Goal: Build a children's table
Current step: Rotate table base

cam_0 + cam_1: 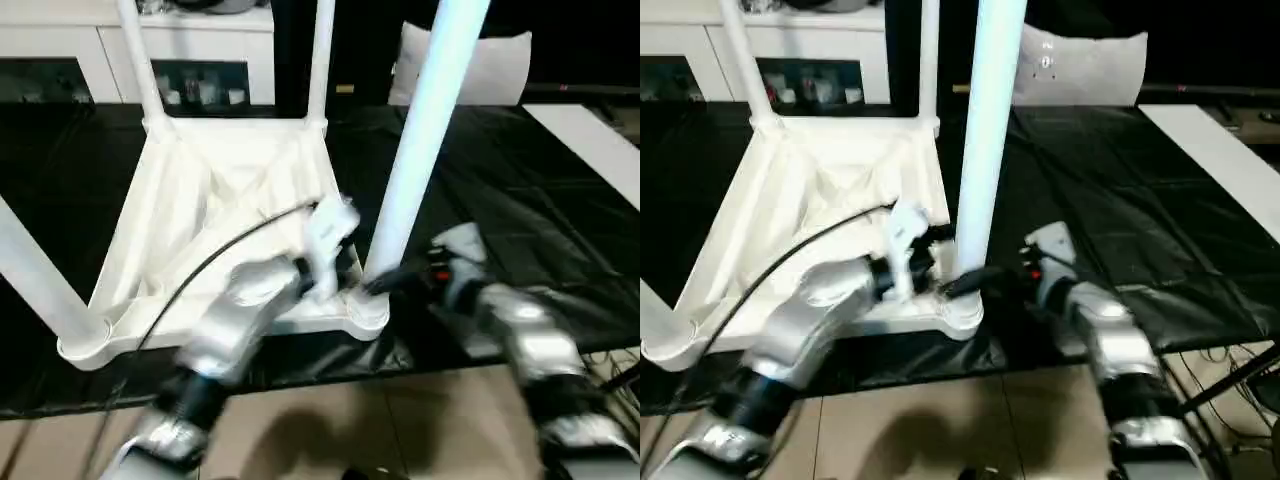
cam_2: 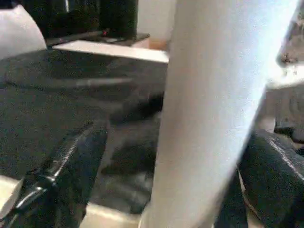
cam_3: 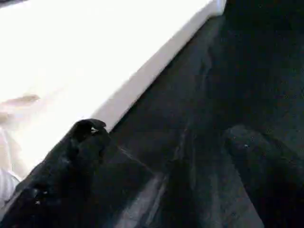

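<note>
1 tabletop [image 1: 215,190], 4 legs [image 1: 420,140], 2 hands [image 1: 378,283].

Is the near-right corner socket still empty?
No: a leg stands upright in the tabletop's near-right socket.

Both eye views look forward and down from the head and share the upturned tabletop [image 1: 220,200] at frame centre-left, while the left wrist view sits very close, apparently beside a leg [image 2: 213,109].

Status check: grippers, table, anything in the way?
Left gripper open around the near-right leg at its base. Right gripper at that leg's base, jaws unclear. Tabletop upside down, four legs standing in the corner sockets. No obstruction seen.
</note>
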